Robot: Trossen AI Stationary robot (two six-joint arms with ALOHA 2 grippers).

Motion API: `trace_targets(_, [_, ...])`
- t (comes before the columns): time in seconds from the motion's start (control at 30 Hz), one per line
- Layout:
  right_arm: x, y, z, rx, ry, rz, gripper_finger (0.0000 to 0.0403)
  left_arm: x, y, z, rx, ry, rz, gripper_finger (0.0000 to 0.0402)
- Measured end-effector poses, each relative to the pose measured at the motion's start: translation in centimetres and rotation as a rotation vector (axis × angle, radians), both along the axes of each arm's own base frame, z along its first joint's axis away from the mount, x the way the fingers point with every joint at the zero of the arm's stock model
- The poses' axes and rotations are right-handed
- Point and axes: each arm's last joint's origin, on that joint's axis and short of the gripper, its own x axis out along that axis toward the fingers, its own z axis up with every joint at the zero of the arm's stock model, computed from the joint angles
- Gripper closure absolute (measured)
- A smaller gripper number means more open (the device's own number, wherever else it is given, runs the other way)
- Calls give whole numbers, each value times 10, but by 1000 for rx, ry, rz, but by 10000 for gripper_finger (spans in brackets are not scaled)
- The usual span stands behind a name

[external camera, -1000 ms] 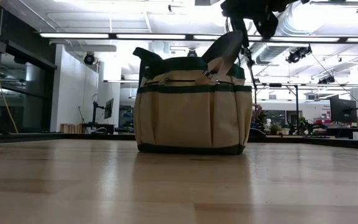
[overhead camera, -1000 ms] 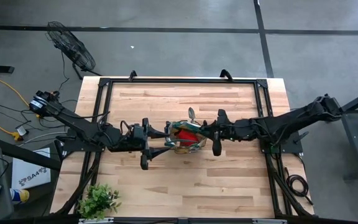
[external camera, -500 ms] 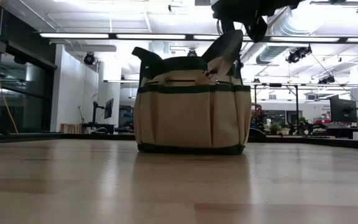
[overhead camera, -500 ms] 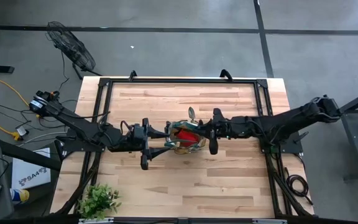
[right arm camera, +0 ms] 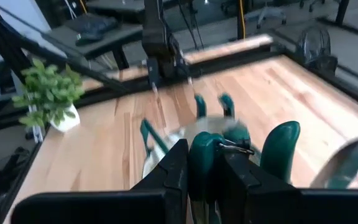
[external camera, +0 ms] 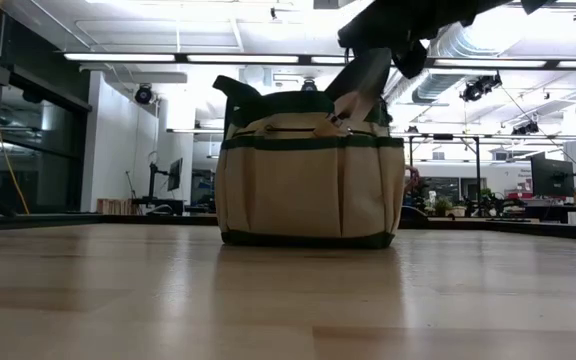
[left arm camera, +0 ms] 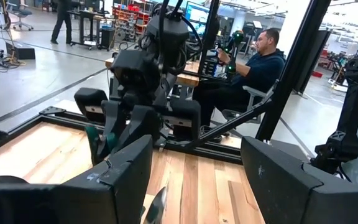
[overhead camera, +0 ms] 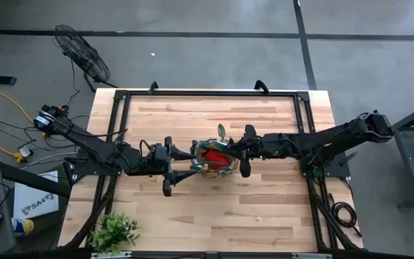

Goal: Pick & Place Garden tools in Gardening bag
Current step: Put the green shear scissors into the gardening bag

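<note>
Gardening bag [overhead camera: 215,160] sits upright mid-tabletop [overhead camera: 264,208], between the two arms.

Right end effector [right arm camera: 207,165]: fingers nearly closed, pinching one dark green handle of the pruning shears [right arm camera: 241,149]; second green handle sticks up just beside the fingers. It's hovering over the bag's right rim in the high view [overhead camera: 237,151], and in the low view it's right above the bag's top edge [external camera: 393,35]. Shears hang over the bag opening, blade end hidden below the fingers.

Left end effector [overhead camera: 185,160]: fingers spread wide, holding nothing, parked just left of the bag well above rim level.

In the bag: red cloth-like bundle [overhead camera: 215,152] fills most of the opening. Trowel [external camera: 360,78] leans out of the top with its metal blade up, angled toward the right arm. Loop handles [external camera: 240,95] stand up on the other side. Side pockets face the low camera.

Further out: leafy plant [overhead camera: 113,232] at the near-left tabletop corner, well clear of the bag. Floor fan [overhead camera: 82,52] beyond the far-left corner. A seated person [left arm camera: 257,68] shows in the left wrist view, past the tabletop.
</note>
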Motion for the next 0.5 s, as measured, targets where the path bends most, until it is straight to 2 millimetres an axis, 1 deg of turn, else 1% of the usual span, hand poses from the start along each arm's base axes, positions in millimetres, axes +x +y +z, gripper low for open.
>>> trace_targets(0.13, [-2, 3, -5, 7, 53, 6, 363, 0, 0, 0, 0, 0, 0, 160])
trace_targets(0.3, [-3, 8, -5, 2, 52, 14, 363, 0, 0, 0, 0, 0, 0, 160])
trace_targets(0.4, [-3, 9, -5, -10, 48, -15, 363, 0, 0, 0, 0, 0, 0, 160])
trace_targets(0.5, [-2, 9, -1, -21, 12, -15, 363, 0, 0, 0, 1, 1, 0, 160])
